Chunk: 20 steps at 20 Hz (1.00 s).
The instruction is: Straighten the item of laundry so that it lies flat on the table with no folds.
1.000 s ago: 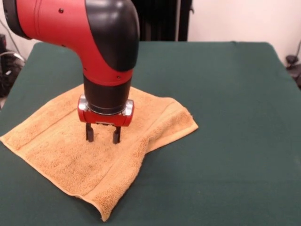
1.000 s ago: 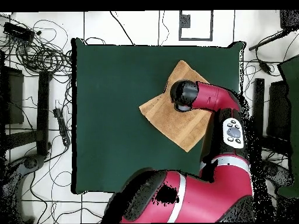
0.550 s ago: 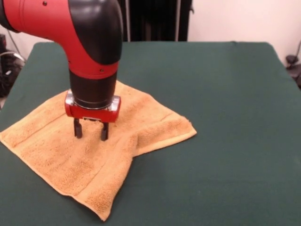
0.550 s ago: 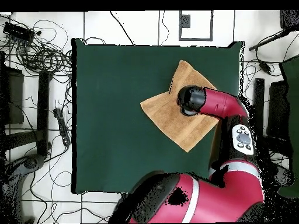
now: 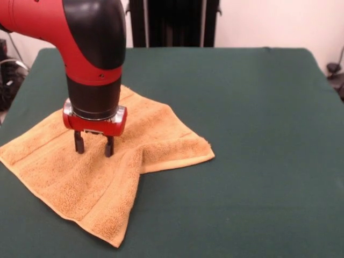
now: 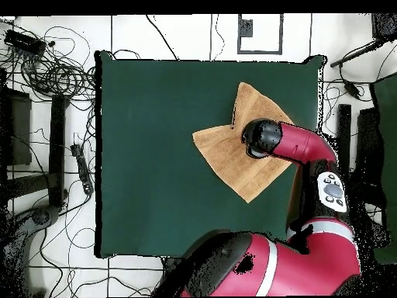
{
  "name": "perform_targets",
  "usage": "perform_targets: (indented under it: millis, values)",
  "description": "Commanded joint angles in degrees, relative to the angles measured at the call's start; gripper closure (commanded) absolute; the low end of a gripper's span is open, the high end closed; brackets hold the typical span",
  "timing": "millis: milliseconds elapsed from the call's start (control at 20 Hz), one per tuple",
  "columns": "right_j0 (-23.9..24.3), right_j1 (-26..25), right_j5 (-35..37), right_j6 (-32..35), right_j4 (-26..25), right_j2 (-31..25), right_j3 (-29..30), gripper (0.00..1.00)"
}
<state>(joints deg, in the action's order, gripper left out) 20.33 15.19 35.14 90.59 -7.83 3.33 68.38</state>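
Note:
The item of laundry (image 5: 161,134) is a golden-orange towel lying on the left part of the green table (image 5: 258,107). It is not flat. A crease runs from under the gripper to the near side, and one flap overlaps there (image 5: 137,164). My gripper (image 5: 94,146) points straight down at the towel's middle, its two fingers apart and their tips pressed into the cloth. In the overhead view the towel (image 6: 229,155) shows as a bent diamond near the table's (image 6: 147,140) right edge. There the arm's wrist (image 6: 262,138) covers the gripper.
The towel's left corner (image 5: 6,153) reaches almost to the table's left edge. Cables (image 6: 46,70) and stands (image 6: 58,147) lie on the floor around the table. A dark stand (image 5: 177,21) rises behind the table's far edge.
The gripper has slid left across the front view with its tips on the cloth. The towel has been dragged left with it, and its right corner has drawn in.

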Motion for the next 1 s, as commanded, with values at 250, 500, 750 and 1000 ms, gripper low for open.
perform_targets:
  millis: [250, 500, 750, 1000]
  values:
    - [0.64, -7.37, -3.76, 5.04, -5.67, 1.34, 9.50, 0.00]
    - [0.45, -7.21, -3.43, 4.47, -5.64, 0.99, 9.36, 0.00]
    - [-0.66, -7.04, -3.61, 5.65, -5.04, 0.72, 9.79, 0.00]
    - [-2.29, -7.63, -3.96, 7.94, -4.01, 0.96, 9.26, 0.00]
